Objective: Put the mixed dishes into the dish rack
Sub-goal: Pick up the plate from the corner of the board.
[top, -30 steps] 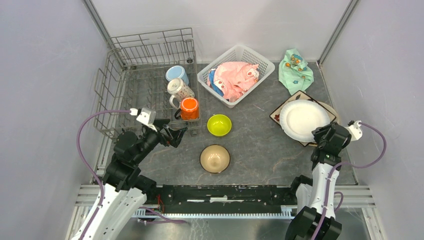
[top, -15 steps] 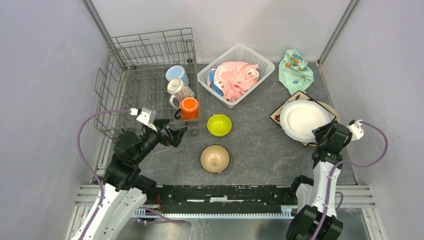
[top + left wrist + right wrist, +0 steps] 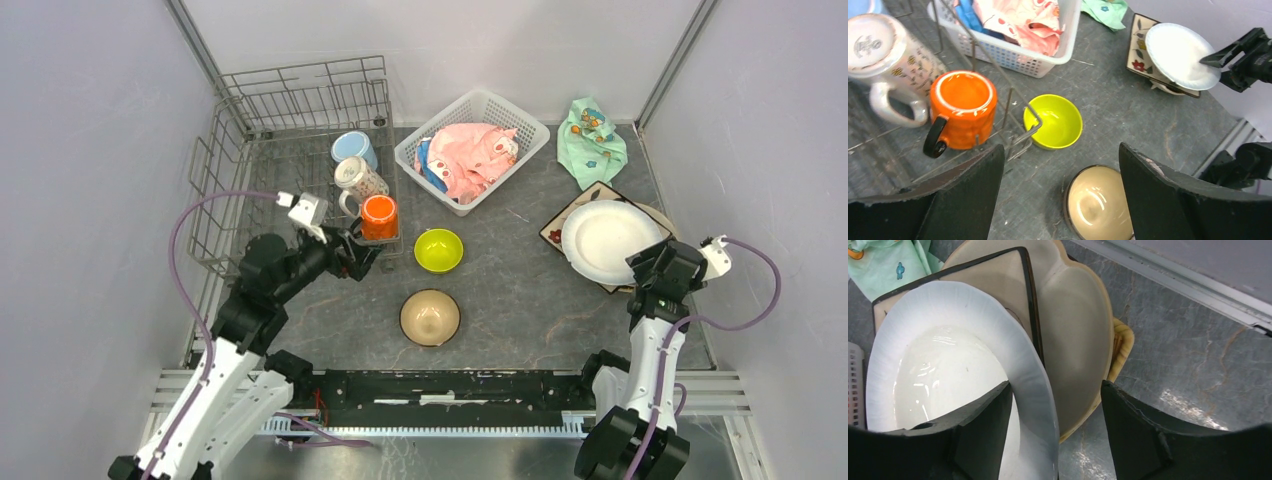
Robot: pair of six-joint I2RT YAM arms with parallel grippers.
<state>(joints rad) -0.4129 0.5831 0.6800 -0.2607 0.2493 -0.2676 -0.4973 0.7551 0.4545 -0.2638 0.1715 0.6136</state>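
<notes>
The dish rack holds a light-blue mug, a white patterned mug and an orange mug. My left gripper hovers open and empty at the rack's front right corner. Below it stand the lime-green bowl and the tan bowl. A white plate lies tilted on a dark-rimmed cream square plate and a cream divided plate. My right gripper is open astride the white plate's near rim, its right finger clear of it.
A white plastic basket with a pink cloth stands at the back middle. A mint-green cloth lies at the back right. The table's right rail runs close to the right of the plates.
My left gripper has moved back and right, closer to the orange mug. My right gripper's jaws have spread wider at the white plate's rim.
</notes>
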